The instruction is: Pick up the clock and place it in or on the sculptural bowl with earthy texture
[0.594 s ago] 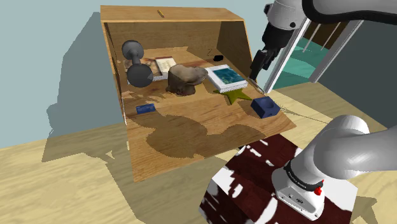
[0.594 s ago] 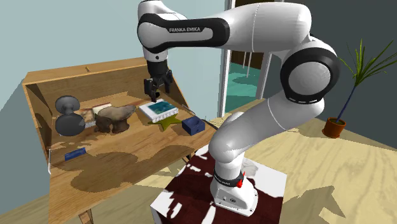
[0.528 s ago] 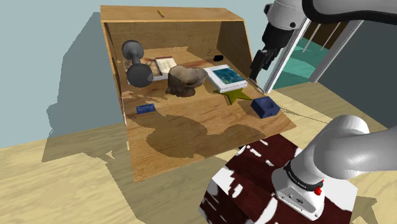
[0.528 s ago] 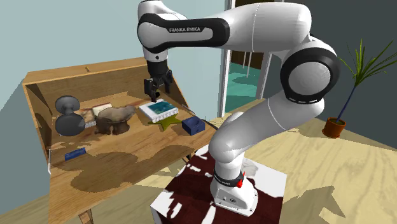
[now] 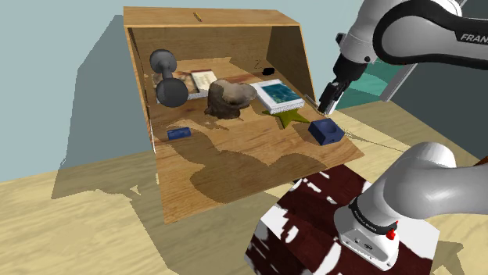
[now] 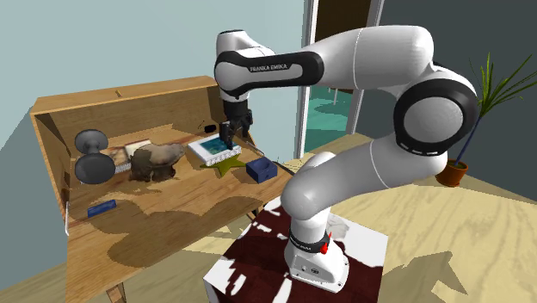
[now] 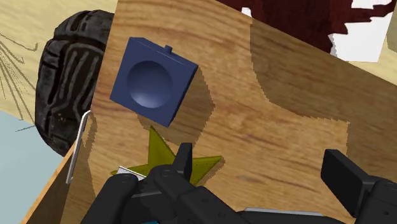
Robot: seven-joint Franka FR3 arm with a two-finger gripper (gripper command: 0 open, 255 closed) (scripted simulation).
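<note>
The clock (image 5: 324, 130) is a dark blue square block with a round dished face, lying flat near the wooden desk's edge at the shoulder view's right, seen too in the second exterior view (image 6: 261, 169). My gripper (image 5: 327, 98) hangs in the air a little above it, open and holding nothing. In the wrist view the clock (image 7: 153, 79) lies ahead of the spread fingers (image 7: 184, 159), off to the side of the gripper (image 7: 264, 172). The bowl (image 5: 228, 98) is a brown rock-like lump further back on the desk (image 5: 235, 168), also visible from the other side (image 6: 155, 159).
A white book with a teal cover (image 5: 278, 96) rests on an olive star shape (image 5: 291, 117) between bowl and clock. A dark grey dumbbell-like object (image 5: 166, 76) and a small blue box (image 5: 179, 133) sit at the shoulder view's left. Wooden walls enclose the desk's back.
The arm has swung toward the shoulder view's right and come lower, from beside the desk's side wall to just above the clock. The objects on the desk stayed put.
</note>
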